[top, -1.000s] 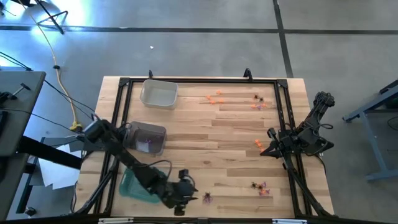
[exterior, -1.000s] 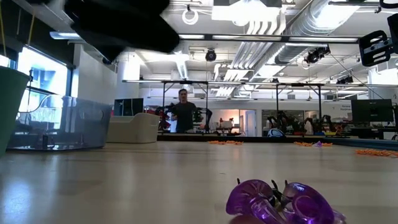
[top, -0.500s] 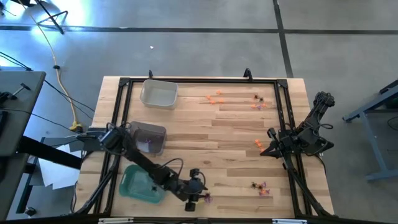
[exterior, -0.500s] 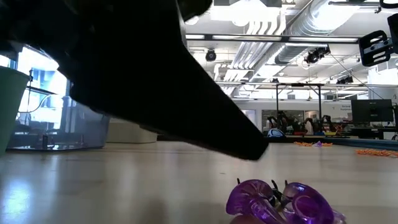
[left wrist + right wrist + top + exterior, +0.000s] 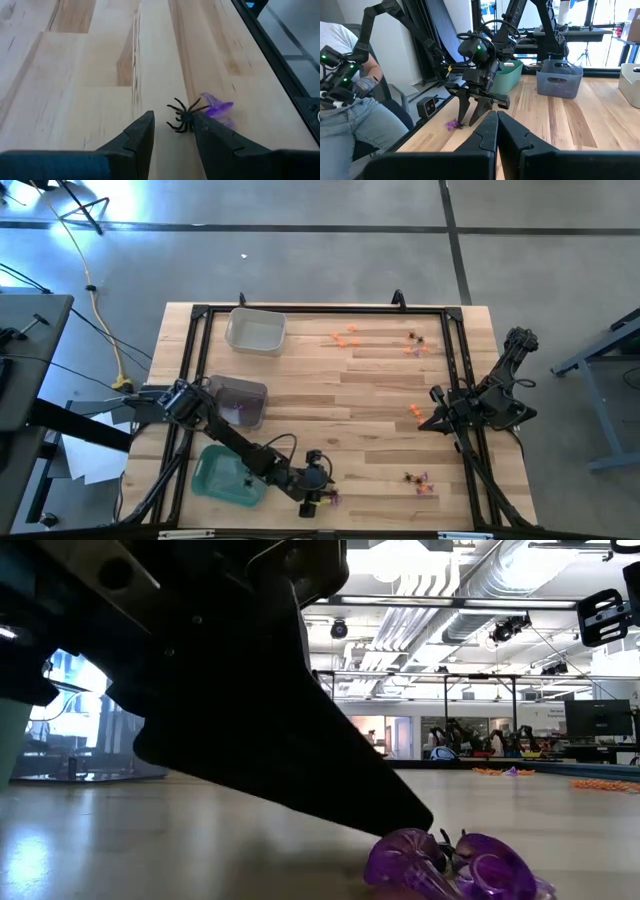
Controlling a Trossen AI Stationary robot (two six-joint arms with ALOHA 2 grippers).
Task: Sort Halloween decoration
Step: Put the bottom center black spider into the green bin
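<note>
**Left gripper down at the front-edge spider and purple trinket**

- **Left gripper** [image 5: 172, 131]: fingers spread, tips low over the table [image 5: 370, 385] near its front edge. Half a second ago it stood a little higher in the low view; a second ago it was further left, nearer the green tray [image 5: 225, 477]. Now its dark body fills that view and a tip reaches the trinkets. Judged: approach finished, pinch not yet made.
- **Spider** [image 5: 185, 115]: black, flat on the wood. In the left wrist view it lies just ahead of the gap, against the inner edge of one finger; contact cannot be confirmed from this angle.
- **Purple trinket** [image 5: 216, 108]: touching or just beside the spider, outside the gap. Also seen in the low view [image 5: 455, 865]. Unmoved across the last second. Judged risk: the two may be dragged together on closing.
- **Left arm pose**: stretched from its base at the table's left side, past the green tray, low and forward-leaning, wrist angled down.
- **Right gripper** [image 5: 496, 121]: fingers pressed together, holding nothing, parked at the table's right side.
- **Other trinkets**: orange group [image 5: 345, 337] and a mixed group [image 5: 414, 344] toward the far edge; an orange one [image 5: 415, 412] by the right arm; a mixed group [image 5: 419, 481] near the front right. All are loose on the table, so the sort is judged far from done.
- **Trays**: off-white tray [image 5: 255, 331] at far left; dark tray [image 5: 240, 401] with purple pieces inside.
</note>
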